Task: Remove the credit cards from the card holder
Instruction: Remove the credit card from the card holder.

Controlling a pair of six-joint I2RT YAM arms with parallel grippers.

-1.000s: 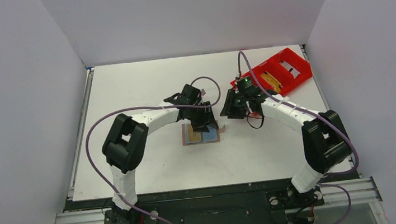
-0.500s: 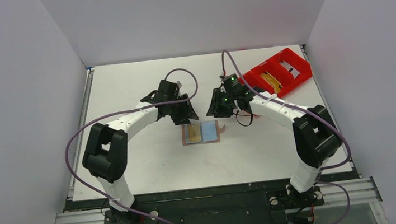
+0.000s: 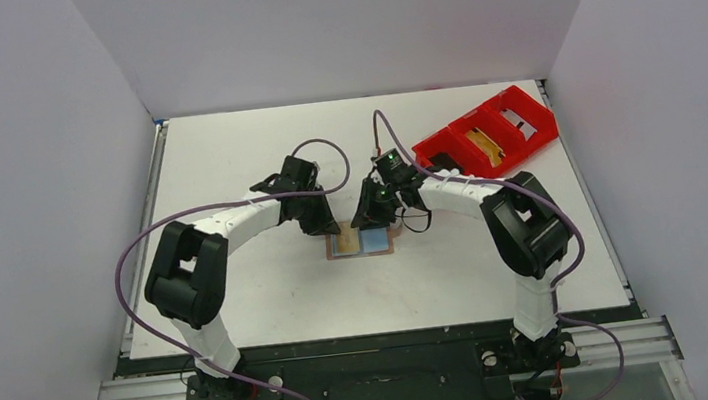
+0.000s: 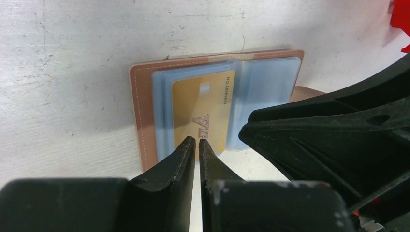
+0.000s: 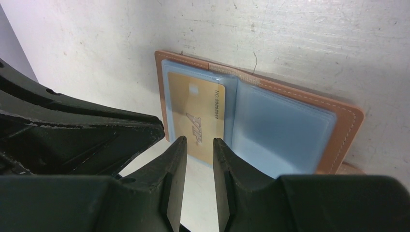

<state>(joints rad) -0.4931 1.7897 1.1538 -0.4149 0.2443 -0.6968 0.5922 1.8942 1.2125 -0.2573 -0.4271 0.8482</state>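
The tan card holder lies open and flat on the table between both grippers. Its pale blue sleeves face up, and a gold credit card sits in the left sleeve. The right sleeve looks blue with no card showing. My left gripper hovers over the gold card's near edge, jaws pressed almost together with nothing between them. My right gripper hangs close over the same card from the other side. Its jaws are a narrow gap apart and hold nothing. In the top view the left gripper and right gripper nearly meet above the holder.
A red compartment tray stands at the back right with a yellow item and a pale card in its cells. A small tan tab sticks out at the holder's right edge. White walls enclose the table on three sides.
Both arms swung left over the open holder, and the right one came down. The left jaws closed from half open to nearly together. The right jaws narrowed.
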